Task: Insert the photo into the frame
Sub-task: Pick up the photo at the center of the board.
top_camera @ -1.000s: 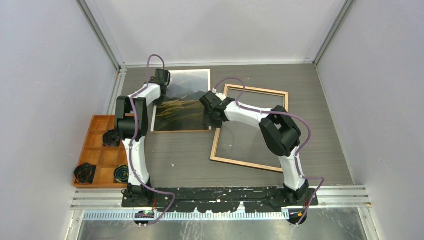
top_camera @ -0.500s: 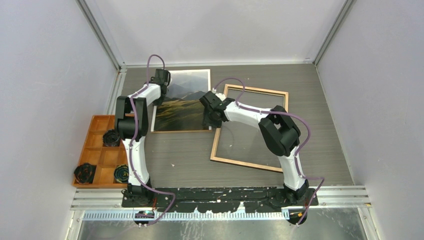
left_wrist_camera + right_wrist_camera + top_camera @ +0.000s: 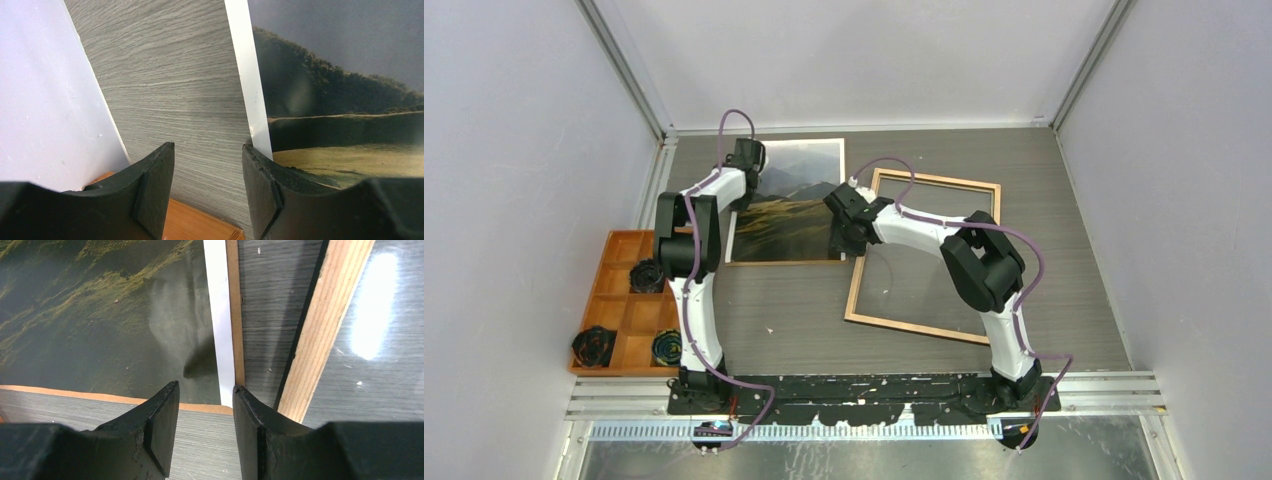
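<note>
Looking at the overhead view, you had the photo (image 3: 789, 200) lying flat at the upper centre of the picture, landscape side up, on a brown backing board (image 3: 789, 263) whose edge showed just beyond the white border. Just to its right lay the frame (image 3: 939, 179), wood-coloured side up and turned slightly askew on the table (image 3: 804, 310) — the photo was not inside it.

Your left gripper (image 3: 207, 150) hung over the photo's left edge. In its wrist view the fingers were parted with only bare table between them, and the right-hand finger (image 3: 260, 190) stood at the white border. It held nothing.

Your right gripper (image 3: 205, 387) sat over the photo's lower right corner. Its fingers were parted too, with the white border and a sliver of the board's edge showing in the gap. Nothing was clamped. In that view a narrow strip of table separated the board from the frame's pale rail, and a glossy sheet (image 3: 370, 330) inside the rail caught a bright glare.

At the left edge of the overhead view, an orange tray (image 3: 629, 310) held three dark round objects (image 3: 594, 345) — well apart from the photo.
</note>
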